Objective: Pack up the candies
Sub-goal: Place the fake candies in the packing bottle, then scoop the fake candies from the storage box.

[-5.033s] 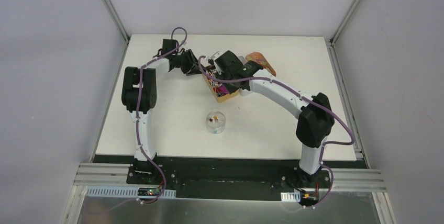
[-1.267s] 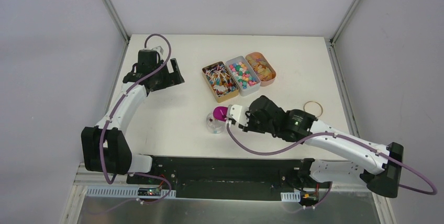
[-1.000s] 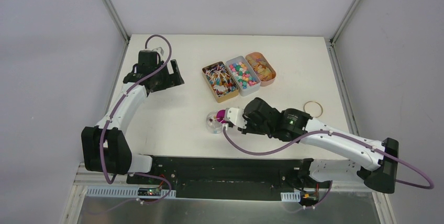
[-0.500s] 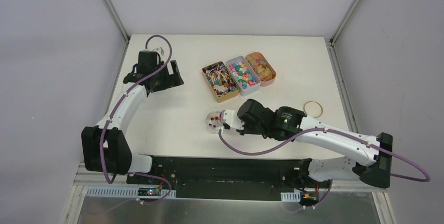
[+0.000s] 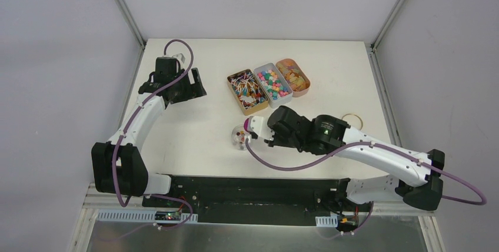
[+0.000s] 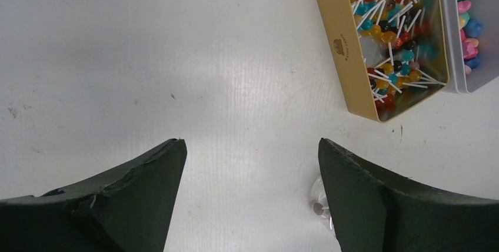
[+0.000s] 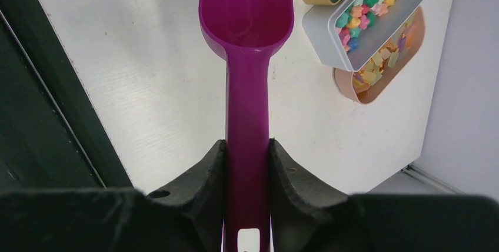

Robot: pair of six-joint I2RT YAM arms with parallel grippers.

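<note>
The candies lie in three open tins at the back: lollipops on white sticks in a gold tin (image 5: 247, 92), small bright lumps in a grey tin (image 5: 272, 83), and yellow-orange pieces in an orange tin (image 5: 293, 76). A few more sit in a small clear cup (image 5: 240, 136). My right gripper (image 7: 247, 146) is shut on the handle of a magenta scoop (image 7: 247, 16), whose bowl looks empty. In the top view that gripper (image 5: 258, 131) is right beside the cup. My left gripper (image 5: 197, 84) hangs open over bare table at the left, holding nothing.
A thin rubber-band ring (image 5: 352, 122) lies on the table just behind the right arm. The left wrist view shows the gold tin (image 6: 382, 34) at upper right and the clear cup (image 6: 320, 202) peeking past the right finger (image 6: 376, 205).
My right arm has swung the scoop from the gold tin to beside the clear cup and turned it, so little magenta shows from above. The left arm has risen, moved aside and opened its gripper.
</note>
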